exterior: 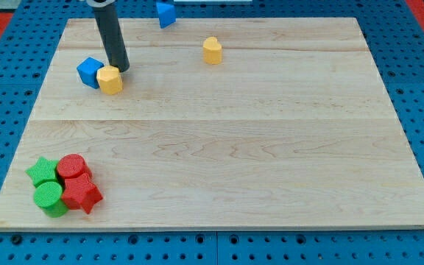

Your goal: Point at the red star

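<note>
The red star (82,194) lies near the board's bottom left corner, in a tight cluster with a red cylinder (71,166), a green star (42,171) and a green cylinder (49,198). My tip (121,68) is at the view's upper left, far above that cluster. It stands just behind a yellow block (110,79), which touches a blue cube (90,72) on its left.
A yellow block (212,50) sits at the top middle. A blue block (166,14) sits at the board's top edge. The wooden board (227,147) rests on a blue perforated table.
</note>
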You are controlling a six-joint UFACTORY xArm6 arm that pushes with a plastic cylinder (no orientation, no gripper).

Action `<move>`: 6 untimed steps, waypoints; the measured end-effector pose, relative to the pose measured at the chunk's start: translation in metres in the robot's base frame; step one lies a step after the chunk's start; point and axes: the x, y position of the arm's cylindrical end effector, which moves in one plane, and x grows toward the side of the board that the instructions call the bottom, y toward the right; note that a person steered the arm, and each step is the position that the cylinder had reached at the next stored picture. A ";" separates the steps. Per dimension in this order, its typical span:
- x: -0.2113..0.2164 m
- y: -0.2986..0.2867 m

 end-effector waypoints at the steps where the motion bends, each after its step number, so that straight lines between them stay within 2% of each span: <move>1: 0.060 0.060; 2: 0.110 0.116; 4: 0.254 0.115; 5: 0.286 0.097; 6: 0.286 0.069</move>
